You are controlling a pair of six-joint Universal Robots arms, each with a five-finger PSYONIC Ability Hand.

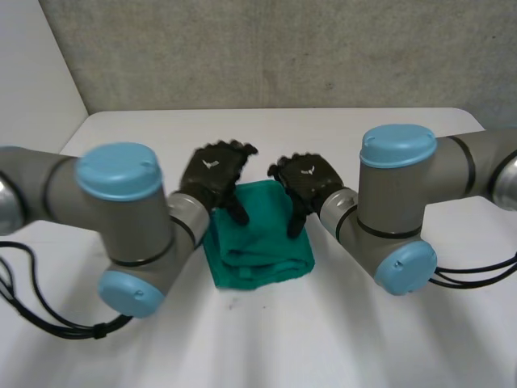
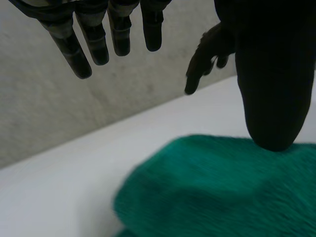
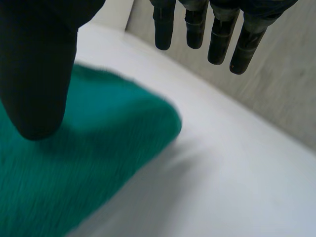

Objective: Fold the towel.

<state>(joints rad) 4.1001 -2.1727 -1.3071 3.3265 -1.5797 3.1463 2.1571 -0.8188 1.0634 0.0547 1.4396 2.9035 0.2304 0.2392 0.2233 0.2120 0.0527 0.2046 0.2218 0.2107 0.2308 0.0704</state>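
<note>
Towel (image 1: 258,242) under left hand (image 1: 212,171), right hand (image 1: 308,176)

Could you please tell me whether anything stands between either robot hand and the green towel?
Nothing visible does. The left robot hand and the right robot hand hang open over the far edge of the towel, thumbs pointing down toward the cloth, which lies on the white table.

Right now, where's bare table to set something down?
Bare white table nearside of the crumpled green towel, between the arms; also the strip between it and the grey wall. Crowded at the towel's far edge: black left hand and right hand, both open.
</note>
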